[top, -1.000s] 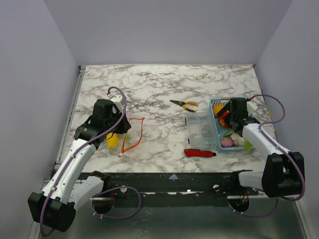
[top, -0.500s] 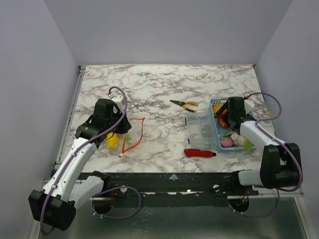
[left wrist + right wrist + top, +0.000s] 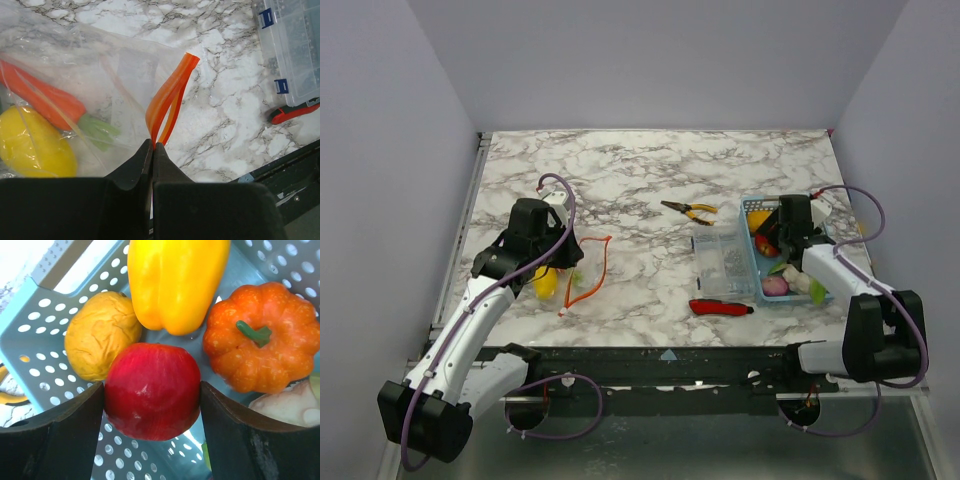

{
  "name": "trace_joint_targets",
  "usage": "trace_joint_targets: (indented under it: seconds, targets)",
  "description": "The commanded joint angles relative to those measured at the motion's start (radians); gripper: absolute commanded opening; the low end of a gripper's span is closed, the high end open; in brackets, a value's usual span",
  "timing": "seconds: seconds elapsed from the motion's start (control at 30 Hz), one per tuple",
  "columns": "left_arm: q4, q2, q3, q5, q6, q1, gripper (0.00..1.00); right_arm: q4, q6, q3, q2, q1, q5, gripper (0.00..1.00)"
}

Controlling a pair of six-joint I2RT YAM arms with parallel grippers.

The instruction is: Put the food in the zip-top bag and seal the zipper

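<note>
The zip-top bag (image 3: 572,270) lies at the left with its mouth open. It holds a yellow fruit (image 3: 35,147) and an orange carrot (image 3: 45,95). My left gripper (image 3: 152,146) is shut on the orange-red zipper (image 3: 170,95) partway along one side; it also shows in the top view (image 3: 568,262). My right gripper (image 3: 152,395) reaches down into the light blue basket (image 3: 35,315), its fingers touching both sides of a red apple (image 3: 152,390). Around the apple lie a yellow pepper (image 3: 175,280), an orange pumpkin (image 3: 262,350) and a wrinkled yellow fruit (image 3: 100,335).
A clear compartment box (image 3: 723,262) stands just left of the basket (image 3: 757,205). A red-handled knife (image 3: 720,307) lies in front of the box. Yellow-handled pliers (image 3: 690,210) lie behind it. A pinkish bulb (image 3: 775,285) and a green piece sit at the basket's near end.
My right gripper has shifted slightly within the basket and settled around the red apple. The left arm and the bag have not moved.
</note>
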Motion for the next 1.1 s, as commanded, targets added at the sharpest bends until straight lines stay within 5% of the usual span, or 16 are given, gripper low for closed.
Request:
trace_joint_targets:
  seconds: [0.0,0.23,0.4,0.73,0.83,1.07]
  targets:
    - [0.007,-0.004,0.007,0.02,-0.003,-0.004,0.0,-0.019,-0.023,-0.022,-0.095,-0.006,0.048,0.5]
    - [0.006,-0.007,0.007,0.024,-0.003,-0.004,0.0,-0.081,-0.036,-0.019,-0.272,-0.006,0.076,0.27]
    - [0.009,-0.012,0.004,0.024,-0.003,-0.004,0.0,-0.058,-0.043,-0.033,-0.422,-0.005,-0.056,0.15]
    - [0.008,-0.016,0.005,0.032,-0.004,-0.004,0.0,0.316,0.022,-0.107,-0.441,0.004,-0.82,0.06]
    - [0.01,-0.019,0.004,0.029,-0.004,-0.005,0.0,0.447,0.065,-0.132,-0.408,0.107,-0.889,0.04]
    - [0.008,-0.019,0.004,0.024,-0.003,-0.004,0.0,0.624,0.034,-0.148,-0.263,0.505,-0.731,0.04]
